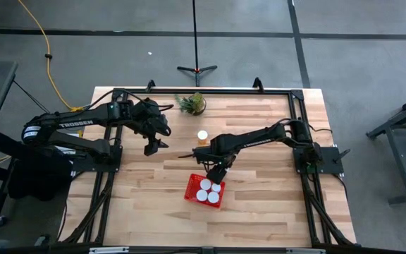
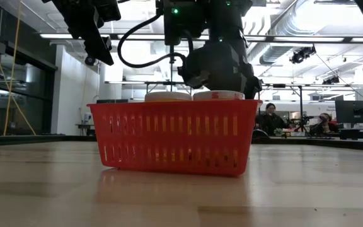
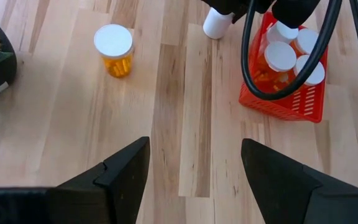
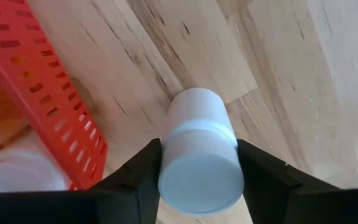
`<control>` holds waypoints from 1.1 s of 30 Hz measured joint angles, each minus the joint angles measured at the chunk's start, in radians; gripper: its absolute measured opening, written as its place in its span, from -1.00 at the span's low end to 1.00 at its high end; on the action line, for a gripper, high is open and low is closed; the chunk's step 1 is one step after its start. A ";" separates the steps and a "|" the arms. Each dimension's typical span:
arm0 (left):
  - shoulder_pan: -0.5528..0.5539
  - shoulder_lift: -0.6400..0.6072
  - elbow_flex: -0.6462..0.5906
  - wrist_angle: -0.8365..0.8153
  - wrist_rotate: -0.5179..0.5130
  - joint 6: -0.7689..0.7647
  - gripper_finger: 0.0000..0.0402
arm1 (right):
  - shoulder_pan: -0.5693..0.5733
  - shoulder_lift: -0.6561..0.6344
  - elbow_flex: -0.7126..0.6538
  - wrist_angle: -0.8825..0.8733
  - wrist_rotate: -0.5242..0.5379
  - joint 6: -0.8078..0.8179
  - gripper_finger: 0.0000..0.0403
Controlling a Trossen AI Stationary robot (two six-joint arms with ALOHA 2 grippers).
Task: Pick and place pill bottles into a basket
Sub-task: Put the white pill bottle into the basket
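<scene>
A red plastic basket [image 1: 192, 191], its walls cut in a grid of narrow upright slots, sits near the middle of a pale, light-grained wooden tabletop [image 1: 259, 212]. Inside it, pill bottles [image 1: 208, 190] show round white caps over translucent orange bodies. A lone bottle [image 1: 202, 136] with the same orange body and white cap stands nearer the far edge, beside a green potted plant [image 1: 192, 104] in a dark pot. The right gripper [image 4: 199, 171], its fingers dark, clamps a bottle [image 4: 199, 155] that shows only white, cap and body alike. The left gripper [image 3: 194, 171] is also dark, as are both arms. The floor around the table is grey, crossed by a yellow cable [image 1: 46, 53].
</scene>
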 joint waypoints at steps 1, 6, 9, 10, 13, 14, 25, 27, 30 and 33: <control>0.000 0.000 0.000 0.000 0.000 0.000 0.43 | 0.000 0.000 0.000 0.000 0.002 -0.001 -0.13; 0.000 0.000 0.000 0.000 0.000 0.000 0.43 | 0.000 0.000 0.001 -0.001 0.008 -0.012 -0.14; 0.000 0.000 0.000 0.000 0.000 0.000 0.43 | 0.000 0.000 0.012 -0.020 0.009 -0.025 -0.20; 0.000 0.000 0.000 0.000 0.000 0.000 0.43 | 0.000 0.000 0.019 -0.028 0.009 -0.028 -0.20; 0.000 0.000 0.000 0.000 0.000 0.000 0.43 | -0.001 0.000 0.053 -0.055 0.012 -0.039 -0.19; 0.000 0.000 0.000 0.000 0.000 0.000 0.43 | -0.001 0.000 0.067 -0.067 0.018 -0.043 -0.17; 0.000 0.000 0.000 0.001 -0.001 0.000 0.43 | 0.002 0.000 0.304 -0.182 0.053 -0.071 -0.19; 0.000 0.000 0.000 0.001 -0.001 0.000 0.43 | 0.009 0.000 0.354 -0.186 0.051 -0.071 -0.17; 0.000 0.000 0.000 0.002 -0.001 0.000 0.43 | 0.026 0.000 0.420 -0.181 0.050 -0.069 -0.14; 0.000 0.000 0.000 0.008 -0.001 0.000 0.43 | 0.043 -0.001 0.465 -0.177 0.053 -0.066 -0.14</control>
